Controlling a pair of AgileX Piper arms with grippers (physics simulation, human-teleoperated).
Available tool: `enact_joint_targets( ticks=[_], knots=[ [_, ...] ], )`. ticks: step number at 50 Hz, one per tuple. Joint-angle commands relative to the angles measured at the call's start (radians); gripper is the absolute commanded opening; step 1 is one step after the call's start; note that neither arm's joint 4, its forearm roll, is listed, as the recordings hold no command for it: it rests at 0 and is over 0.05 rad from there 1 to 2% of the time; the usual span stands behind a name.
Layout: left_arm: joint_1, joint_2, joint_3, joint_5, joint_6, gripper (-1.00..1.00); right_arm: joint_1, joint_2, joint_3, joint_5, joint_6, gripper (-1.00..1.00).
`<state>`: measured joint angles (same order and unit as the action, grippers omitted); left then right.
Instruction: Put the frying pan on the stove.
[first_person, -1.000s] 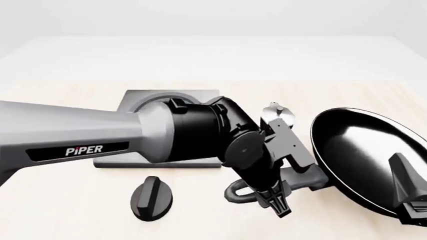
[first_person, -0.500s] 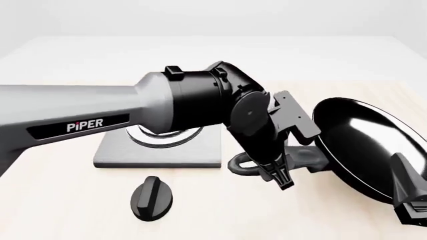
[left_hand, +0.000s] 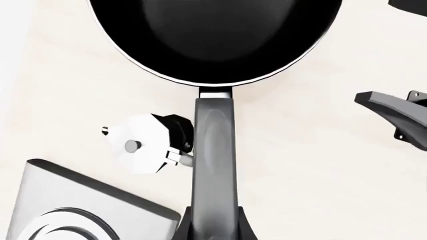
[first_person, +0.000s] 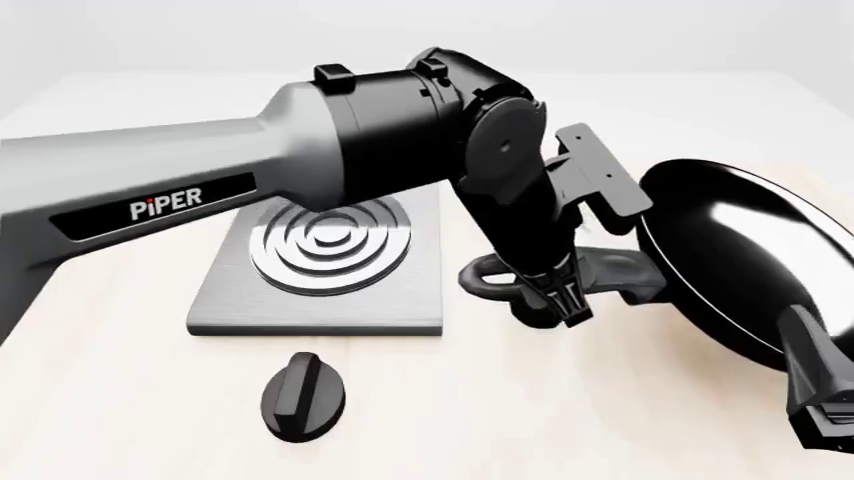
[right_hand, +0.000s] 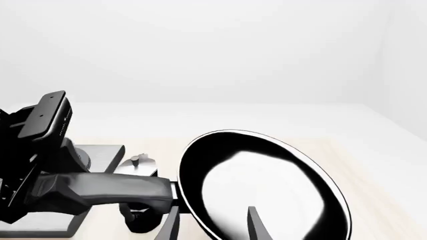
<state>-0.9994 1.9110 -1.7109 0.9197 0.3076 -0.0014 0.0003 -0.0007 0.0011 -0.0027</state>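
The frying pan (first_person: 741, 255) is glossy black and hangs tilted off the table, right of the stove (first_person: 320, 262). My left gripper (first_person: 558, 300) is shut on the pan's dark grey handle (first_person: 621, 278) near the loop end. In the left wrist view the handle (left_hand: 215, 145) runs from the fingers up to the pan (left_hand: 213, 35). The stove is a grey square plate with silver rings, and nothing is on it. My right gripper (first_person: 821, 400) stands open at the pan's near right rim, its fingers (right_hand: 257, 224) apart and holding nothing.
A black oval knob (first_person: 304, 397) lies on the table in front of the stove. A small black-and-silver moka pot (left_hand: 150, 144) stands between the stove and the pan, beside the handle; in the front view the left arm hides it.
My left arm has risen with the handle in its grip, lifting the pan and carrying it a little back. The stove's rings, earlier covered by the arm, now show. The right gripper has barely moved.
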Motion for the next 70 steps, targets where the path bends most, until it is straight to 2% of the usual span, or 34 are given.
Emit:
enact_joint_targets(
  ticks=[1, 12, 26, 33, 34, 43, 67, 70],
  knots=[
    [0.008, -0.006, -0.12, 0.06, 0.05, -1.0, 0.0, 0.0, 0.0, 0.0, 0.0, 1.0],
    [0.051, 0.014, -0.211, 0.118, 0.101, -1.0, 0.0, 0.0, 0.0, 0.0, 0.0, 1.0],
    [0.077, 0.025, -0.344, 0.173, 0.124, -1.0, 0.0, 0.0, 0.0, 0.0, 0.0, 1.0],
    [0.091, 0.042, -0.459, 0.215, 0.137, -1.0, 0.0, 0.0, 0.0, 0.0, 0.0, 1.0],
    [0.103, 0.055, -0.507, 0.236, 0.143, -1.0, 0.0, 0.0, 0.0, 0.0, 0.0, 1.0],
    [0.137, 0.091, -0.647, 0.286, 0.142, -1.0, 0.0, 0.0, 0.0, 0.0, 0.0, 1.0],
    [0.22, 0.084, -0.759, 0.299, 0.088, -1.0, 0.0, 0.0, 0.0, 0.0, 0.0, 1.0],
    [0.232, 0.073, -0.766, 0.297, 0.058, -1.0, 0.0, 0.0, 0.0, 0.0, 0.0, 1.0]
  ],
)
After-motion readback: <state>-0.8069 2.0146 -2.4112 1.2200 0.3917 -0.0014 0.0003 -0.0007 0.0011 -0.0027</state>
